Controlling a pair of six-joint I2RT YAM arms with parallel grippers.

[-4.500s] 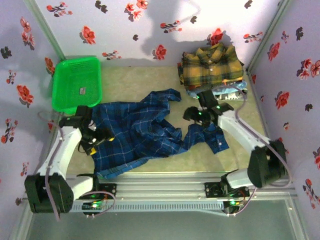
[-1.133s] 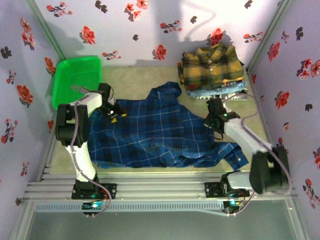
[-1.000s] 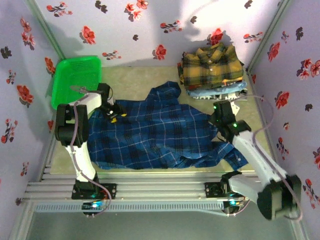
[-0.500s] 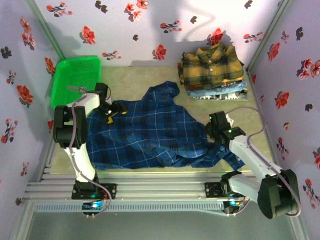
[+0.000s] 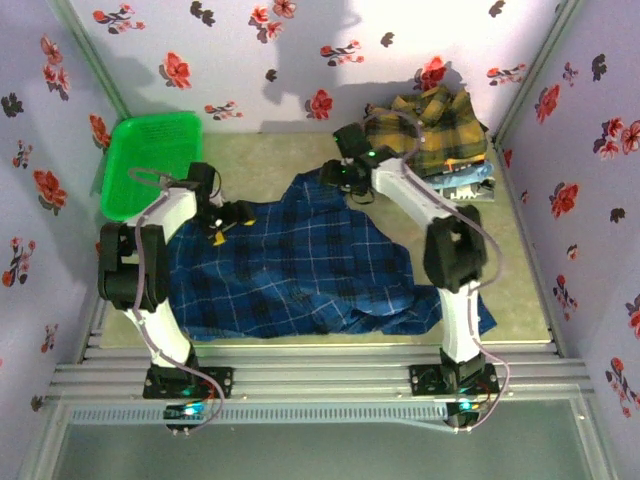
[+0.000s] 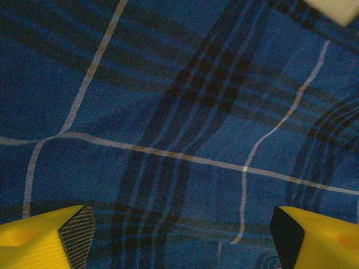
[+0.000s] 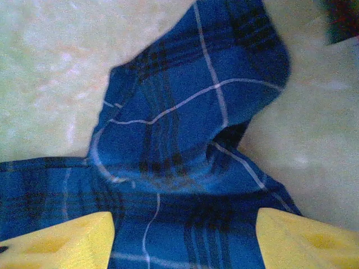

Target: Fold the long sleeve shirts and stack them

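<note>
Right tool [image 5: 346,177] (jaws apart) over blue shirt [image 5: 300,262]

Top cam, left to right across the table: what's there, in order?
green basket → left gripper, jaws open → right gripper, jaws open → yellow plaid shirt on top of the stack. The blue plaid shirt spans under both grippers, so it is left unplaced.

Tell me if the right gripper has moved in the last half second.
Yes. The right gripper swung toward the back wall, ending beside the mustard plaid shirt.
</note>
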